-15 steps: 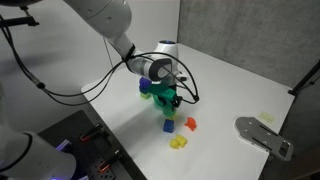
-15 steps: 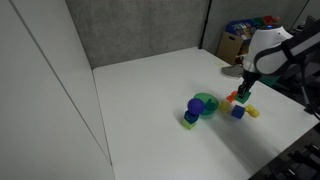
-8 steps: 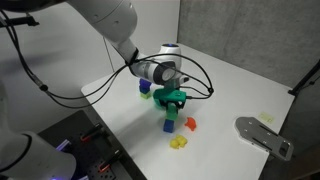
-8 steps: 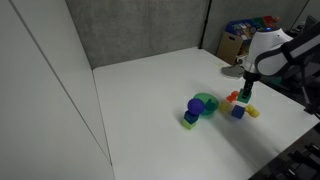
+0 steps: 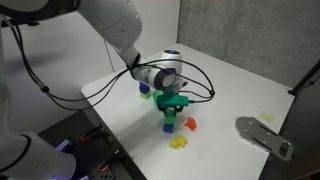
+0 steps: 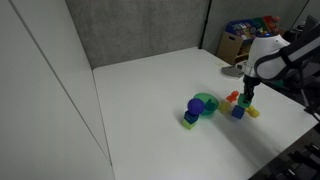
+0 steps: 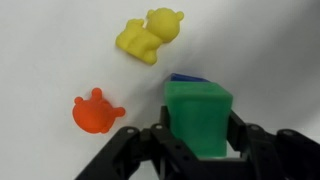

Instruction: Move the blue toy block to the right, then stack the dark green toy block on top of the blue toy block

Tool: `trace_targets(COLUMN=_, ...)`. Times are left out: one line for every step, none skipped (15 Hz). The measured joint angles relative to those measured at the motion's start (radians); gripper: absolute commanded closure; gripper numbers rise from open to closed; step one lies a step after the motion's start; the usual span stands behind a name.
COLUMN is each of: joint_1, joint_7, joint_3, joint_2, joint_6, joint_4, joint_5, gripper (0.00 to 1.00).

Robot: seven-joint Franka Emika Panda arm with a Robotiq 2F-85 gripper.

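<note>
In the wrist view my gripper (image 7: 198, 135) is shut on the dark green toy block (image 7: 200, 115). A sliver of the blue toy block (image 7: 186, 78) shows just beyond the green block's top edge, directly beneath it. In an exterior view the gripper (image 5: 172, 105) holds the green block right above the blue toy block (image 5: 169, 124) on the white table. In an exterior view the gripper (image 6: 243, 99) is over the blue block (image 6: 238, 112); whether the two blocks touch I cannot tell.
A yellow bear toy (image 7: 148, 36) and an orange toy (image 7: 95, 111) lie on the white table beside the blocks. A green bowl (image 6: 205, 104), a purple rounded piece (image 6: 194, 106) and a yellow-green piece (image 6: 189, 123) stand further off. A grey plate (image 5: 262, 135) lies on the table near its edge.
The gripper with the green block has moved a little toward the blue block and lower over it. The other toys have not moved.
</note>
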Motion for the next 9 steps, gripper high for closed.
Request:
trace_targets(joint_1=0.0, joint_7=0.0, joint_3=0.002, joint_2=0.005, joint_6=0.001, joint_4=0.0, joint_5=0.001, gripper=0.72)
trace_targets(joint_1=0.0, joint_7=0.001, joint_3=0.003, joint_2=0.01, joint_6=0.004, joint_4=0.0, joint_5=0.001, gripper=0.72)
trace_targets(joint_1=0.0, joint_7=0.002, joint_3=0.005, joint_2=0.015, joint_6=0.008, joint_4=0.0, joint_5=0.002, gripper=0.72)
trace_targets(joint_1=0.0, joint_7=0.003, joint_3=0.006, joint_2=0.019, joint_6=0.012, joint_4=0.0, joint_5=0.005, gripper=0.72)
trace_targets(joint_1=0.0, joint_7=0.004, joint_3=0.007, joint_2=0.021, joint_6=0.016, joint_4=0.0, joint_5=0.011, gripper=0.72)
trace_targets(joint_1=0.0, joint_7=0.005, joint_3=0.008, joint_2=0.023, joint_6=0.022, joint_4=0.0, joint_5=0.018, gripper=0.72)
trace_targets(joint_1=0.0, joint_7=0.008, joint_3=0.009, joint_2=0.024, joint_6=0.031, joint_4=0.0, joint_5=0.026, gripper=0.72)
trace_targets(joint_1=0.0, joint_7=0.012, joint_3=0.01, joint_2=0.025, joint_6=0.042, joint_4=0.0, joint_5=0.035, gripper=0.72)
trace_targets(joint_1=-0.001, joint_7=0.016, joint_3=0.01, joint_2=0.026, joint_6=0.053, joint_4=0.0, joint_5=0.047, gripper=0.72)
